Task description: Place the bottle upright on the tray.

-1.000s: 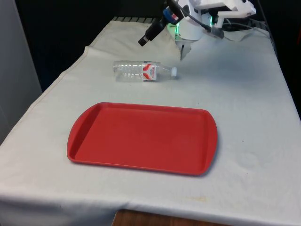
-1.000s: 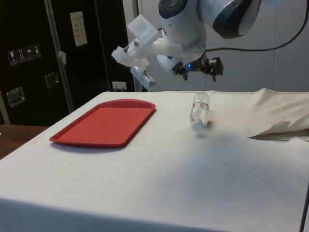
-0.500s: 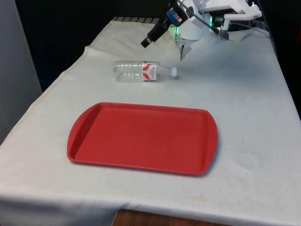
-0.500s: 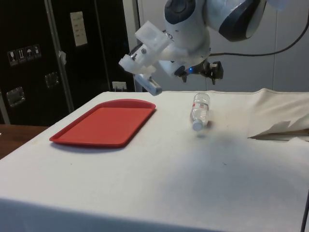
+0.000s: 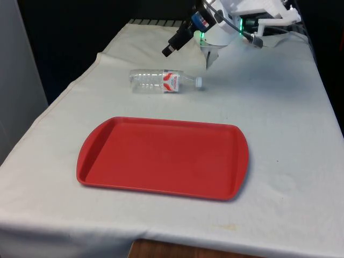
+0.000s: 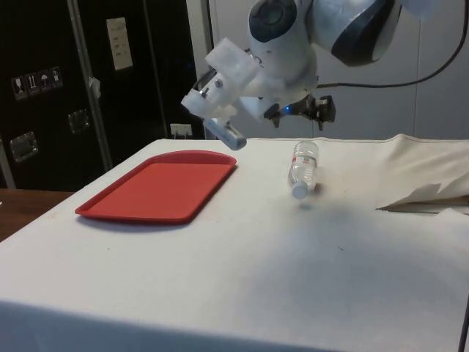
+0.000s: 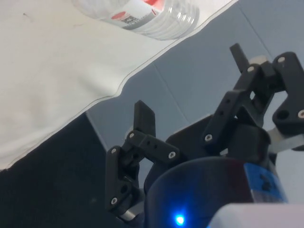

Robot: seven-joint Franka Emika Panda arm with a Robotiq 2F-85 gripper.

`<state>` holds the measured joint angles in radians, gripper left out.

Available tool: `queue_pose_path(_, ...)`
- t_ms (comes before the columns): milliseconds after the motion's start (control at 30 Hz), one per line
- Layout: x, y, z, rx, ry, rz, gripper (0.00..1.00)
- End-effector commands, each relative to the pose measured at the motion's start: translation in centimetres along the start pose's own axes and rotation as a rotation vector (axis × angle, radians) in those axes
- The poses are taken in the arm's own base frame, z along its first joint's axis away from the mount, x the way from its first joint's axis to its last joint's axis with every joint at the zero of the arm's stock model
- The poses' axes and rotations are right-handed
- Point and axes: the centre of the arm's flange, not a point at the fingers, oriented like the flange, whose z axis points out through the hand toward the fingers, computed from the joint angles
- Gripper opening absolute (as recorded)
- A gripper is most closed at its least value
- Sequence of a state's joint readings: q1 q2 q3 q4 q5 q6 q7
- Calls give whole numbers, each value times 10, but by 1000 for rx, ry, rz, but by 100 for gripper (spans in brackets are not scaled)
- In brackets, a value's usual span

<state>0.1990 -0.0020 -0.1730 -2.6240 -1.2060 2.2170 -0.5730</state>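
- The bottle [image 5: 163, 81] is clear plastic, ribbed along its body, with a red-and-white label around its middle and a white cap.
- It lies on its side on the counter [image 5: 279, 134], cap toward the front view's right, just beyond the tray's far edge and not touching it.
- In the side view the bottle [image 6: 303, 167] points its cap toward the camera, beside the tray [image 6: 160, 185].
- The tray [image 5: 161, 157] is red, rectangular with rounded corners, a low raised rim, and nothing on it.
- The jaws [image 7: 194, 80] stand wide apart in the wrist view and hold nothing, with the bottle [image 7: 142, 16] beyond the tips.
- In the front view the jaws [image 5: 174, 43] hang above the counter past the bottle, clear of it.
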Motion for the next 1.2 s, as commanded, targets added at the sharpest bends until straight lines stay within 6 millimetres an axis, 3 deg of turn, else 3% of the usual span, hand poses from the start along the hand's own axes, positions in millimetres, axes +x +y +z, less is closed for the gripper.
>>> queue_pose_path(0, 1, 1, -1, -20, -1, -11, 100)
queue_pose_path(1167, 10, -7, 0, -84, -19, -109, 100)
